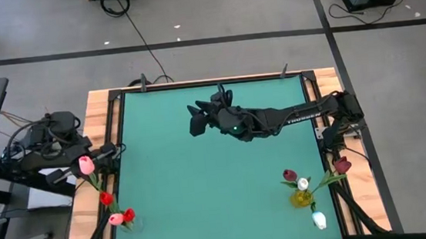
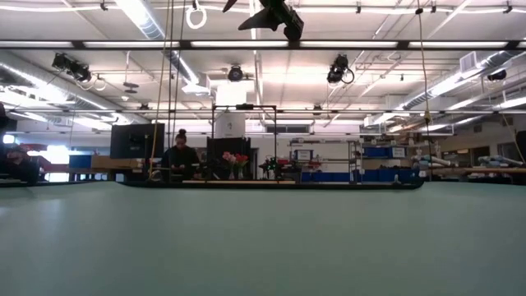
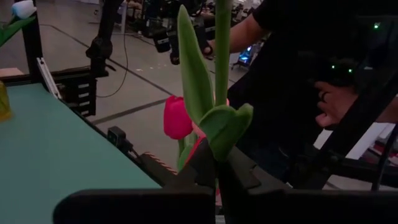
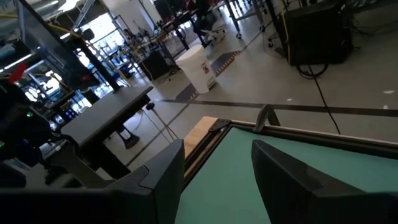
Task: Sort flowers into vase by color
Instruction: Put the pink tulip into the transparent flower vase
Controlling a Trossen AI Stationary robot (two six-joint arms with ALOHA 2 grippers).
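Nearest the front edge of the green table (image 1: pixel 210 174), two groups of flowers stand at the corners. At the front right, a yellow vase (image 1: pixel 303 198) holds a dark maroon tulip (image 1: pixel 290 175) and a white tulip (image 1: pixel 303 183); a second maroon tulip (image 1: pixel 342 165) leans out toward the right edge, and another white tulip (image 1: pixel 318 220) sits just beside the vase, nearer the front. At the front left, a clear vase (image 1: pixel 127 224) holds a red tulip (image 1: pixel 128 214) and a pink one (image 1: pixel 115 218), with another red head (image 1: pixel 106 198) just behind them.

A little farther back, at the left edge, the left tool (image 1: pixel 93 162) is closed tight on the green stem (image 3: pixel 222 56) of a pink tulip (image 1: pixel 86 164). In the left wrist view the stem rises upright from between the dark fingers (image 3: pixel 202 163), flanked by long leaves (image 3: pixel 194 71), and a pink-red bud (image 3: pixel 178 117) shows beside it. A person's hand (image 3: pixel 333 104) appears beyond the table in that view.

Toward the middle rear, the right arm (image 1: pixel 290 116) reaches in from the right side. The right tool (image 1: pixel 196 119) hangs above the table with its fingers (image 4: pixel 158 177) spread well apart, holding nothing.

In the room beyond, a person (image 2: pixel 180 156) sits at a distant bench.
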